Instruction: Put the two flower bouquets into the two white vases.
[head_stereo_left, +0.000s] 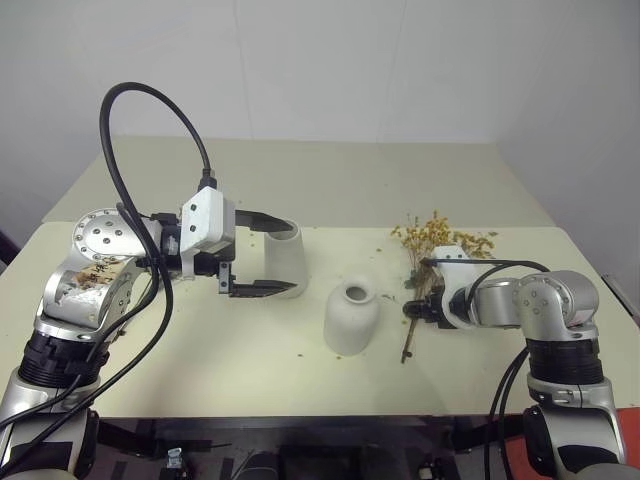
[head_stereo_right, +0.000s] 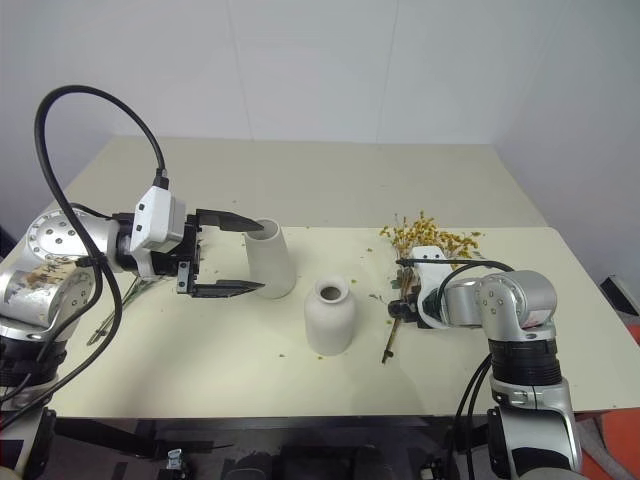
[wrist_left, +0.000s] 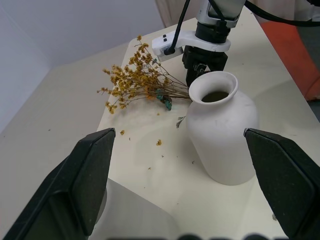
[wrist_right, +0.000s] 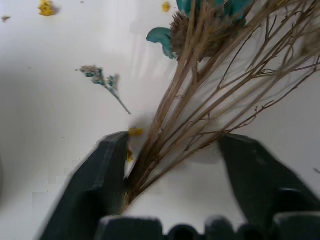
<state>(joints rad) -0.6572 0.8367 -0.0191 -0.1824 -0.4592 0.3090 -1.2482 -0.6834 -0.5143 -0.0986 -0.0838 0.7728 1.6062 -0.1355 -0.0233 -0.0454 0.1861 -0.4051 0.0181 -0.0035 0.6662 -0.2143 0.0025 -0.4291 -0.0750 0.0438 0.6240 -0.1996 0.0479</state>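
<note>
Head views: yellow bouquet (head_stereo_left: 432, 250) lies flat on table (head_stereo_left: 200, 370), right of squat vase (head_stereo_left: 351, 316); long axis runs front to back, blooms toward the far edge, stem ends toward the near edge. Right gripper (head_stereo_left: 415, 310) sits low at the stems. Left gripper (head_stereo_left: 268, 255) spread wide, empty, fingertips either side of tall vase (head_stereo_left: 285, 255).

Left wrist view: squat vase upright, dark open mouth; bouquet behind it, a teal bit among the stems.

Right wrist view: 2 fingers (wrist_right: 95, 180) bracket the brown stems, one side touching, other side gapped; not clamped.
</note>
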